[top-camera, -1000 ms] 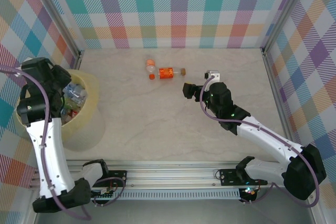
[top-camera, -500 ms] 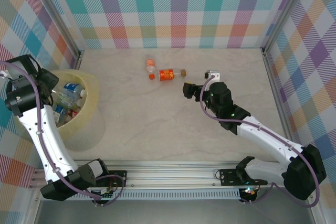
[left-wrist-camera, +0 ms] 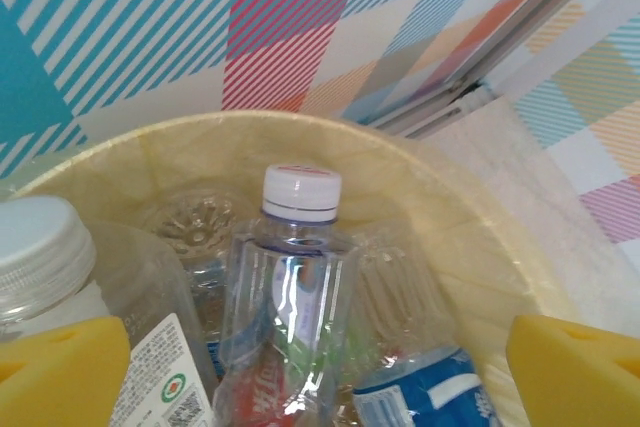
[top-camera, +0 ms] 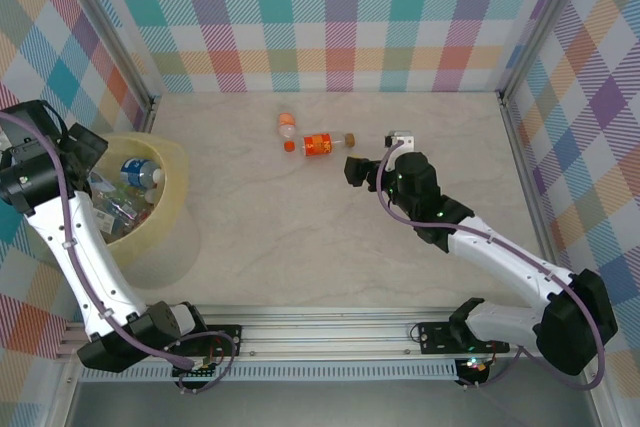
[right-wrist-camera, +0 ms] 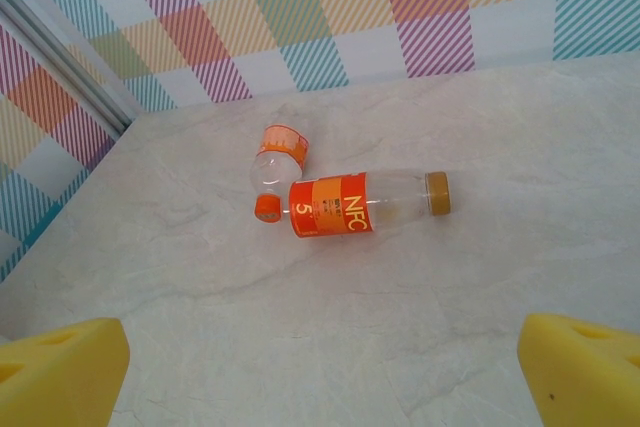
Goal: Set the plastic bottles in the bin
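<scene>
Two yellow fingers [left-wrist-camera: 60, 372] of my left end effector [left-wrist-camera: 320, 372] sit at the bottom corners of the left wrist view. They are spread wide and grip nothing. Under them is the bin [left-wrist-camera: 440, 202], with its pale rim arching across the middle of the frame. At centre inside it is a clear bottle [left-wrist-camera: 290, 287], its white cap towards the top of the frame. A big-capped bottle [left-wrist-camera: 40, 257] sits at the left edge, a blue-labelled bottle [left-wrist-camera: 420, 397] at lower right, and a crushed bottle [left-wrist-camera: 195, 232] is behind them against the bin's far side.

In the right wrist view my right end effector [right-wrist-camera: 320, 367] is just as wide and holds nothing, with its yellow tips at the bottom corners. Above centre on the table [right-wrist-camera: 400, 307], the NFC bottle [right-wrist-camera: 340, 205] lies on its side with its gold cap pointing right. A small bottle [right-wrist-camera: 275, 167] with an orange cap lies slanted at its left end, touching or nearly touching it.

From the top camera, the bin is at the left edge with several bottles inside, and my left end effector hangs over its left part. The two orange bottles lie at upper centre, well apart from the bin. My right end effector is near them, to their lower right, and touches neither.
</scene>
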Controlling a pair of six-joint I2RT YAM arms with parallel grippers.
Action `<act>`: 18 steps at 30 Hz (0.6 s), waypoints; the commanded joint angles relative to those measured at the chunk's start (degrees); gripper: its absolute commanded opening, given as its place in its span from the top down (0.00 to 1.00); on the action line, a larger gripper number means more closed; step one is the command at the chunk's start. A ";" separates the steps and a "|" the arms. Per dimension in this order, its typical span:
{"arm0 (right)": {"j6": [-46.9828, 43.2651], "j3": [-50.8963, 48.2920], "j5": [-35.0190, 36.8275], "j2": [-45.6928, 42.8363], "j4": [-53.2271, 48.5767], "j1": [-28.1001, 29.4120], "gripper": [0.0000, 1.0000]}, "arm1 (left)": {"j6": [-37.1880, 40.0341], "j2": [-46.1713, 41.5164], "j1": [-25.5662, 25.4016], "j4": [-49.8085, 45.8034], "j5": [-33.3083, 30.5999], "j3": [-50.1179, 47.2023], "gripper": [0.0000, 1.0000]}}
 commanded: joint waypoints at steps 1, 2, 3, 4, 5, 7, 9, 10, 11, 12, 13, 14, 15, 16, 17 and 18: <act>0.77 2.13 -0.43 0.44 0.28 -0.16 0.00 | -1.41 -1.66 -0.37 0.94 6.26 -1.35 0.02; 1.02 2.13 -0.43 0.45 0.27 -0.08 0.00 | -2.05 -1.86 -0.42 1.97 8.36 -2.89 0.01; 1.19 2.19 -0.50 0.50 0.39 -0.14 0.00 | -2.89 -2.02 -0.40 3.50 10.58 -5.04 0.01; 1.34 2.21 -0.51 0.52 0.48 -0.06 0.00 | -3.59 -1.93 -0.52 4.67 11.58 -7.09 0.01; 1.45 2.21 -0.58 0.58 0.48 -0.11 0.00 | -4.18 -1.83 -0.55 5.56 12.02 -8.81 0.01; 1.58 2.38 -0.76 0.52 0.33 -0.13 0.00 | -4.79 -1.31 -0.66 7.66 13.44 -12.47 0.00; 1.47 2.48 -0.82 0.52 0.13 -0.13 0.00 | -5.14 -0.80 -1.20 9.05 14.92 -15.31 0.00; 1.52 2.48 -0.78 0.47 0.03 -0.13 0.00 | -5.11 -0.53 -1.97 8.92 14.01 -16.13 0.00; 1.60 2.48 -0.78 0.43 0.05 -0.09 0.00 | -4.88 -0.33 -2.59 8.39 12.46 -16.42 0.00; 1.69 2.39 -0.84 0.39 -0.06 -0.06 0.00 | -4.64 -0.40 -3.16 7.73 10.83 -16.53 0.00; 1.82 2.40 -0.86 0.30 -0.13 -0.10 0.00 | -4.44 -0.65 -3.23 7.32 9.92 -16.41 0.00; 1.87 2.39 -0.90 0.32 -0.13 -0.17 0.00 | -4.40 -1.00 -3.25 7.26 9.44 -16.22 0.00; 1.86 2.33 -0.97 0.27 -0.13 -0.12 0.00 | -4.32 -1.42 -3.40 7.11 9.08 -15.75 0.00; 1.87 2.30 -0.89 0.33 -0.13 -0.08 0.00 | -4.30 -1.79 -3.56 6.82 9.01 -14.97 0.00; 1.81 2.24 -0.82 0.43 -0.13 -0.07 0.00 | -4.31 -2.09 -3.70 6.53 8.96 -14.14 0.00; 1.87 2.21 -0.78 0.51 -0.09 -0.17 0.00 | -4.31 -2.25 -4.09 6.16 8.87 -13.12 0.00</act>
